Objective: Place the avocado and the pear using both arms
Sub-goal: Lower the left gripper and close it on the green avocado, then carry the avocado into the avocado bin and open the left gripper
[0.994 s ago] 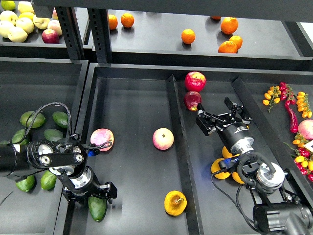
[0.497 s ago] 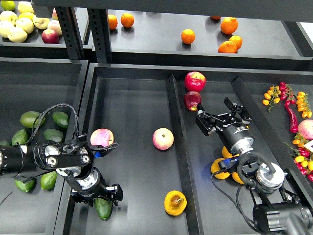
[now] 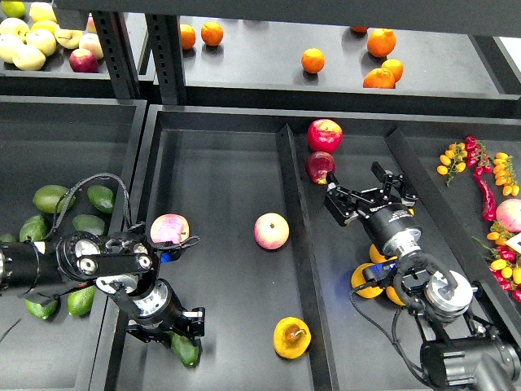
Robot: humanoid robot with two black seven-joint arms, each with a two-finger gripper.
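The dark green avocado [image 3: 186, 349] lies low in the left part of the middle tray, near the front edge. My left gripper [image 3: 174, 329] points down over it and appears shut on its top end. The orange-yellow pear [image 3: 291, 337] with a dark blotch at its stem rests on the tray floor to the right of the avocado, clear of both grippers. My right gripper [image 3: 356, 184] is open and empty in the right compartment, just below a dark red apple [image 3: 320, 166].
Two pink-yellow apples [image 3: 169, 229] [image 3: 271, 230] lie on the middle tray. A raised divider [image 3: 298, 244] splits it. Brighter green avocados [image 3: 54, 198] fill the left bin. Oranges [image 3: 365, 278] sit beside my right wrist. A red apple [image 3: 325, 134] lies further back.
My left gripper has moved right and slightly forward along the tray, and the avocado has moved with it. The right arm and the pear have stayed in place.
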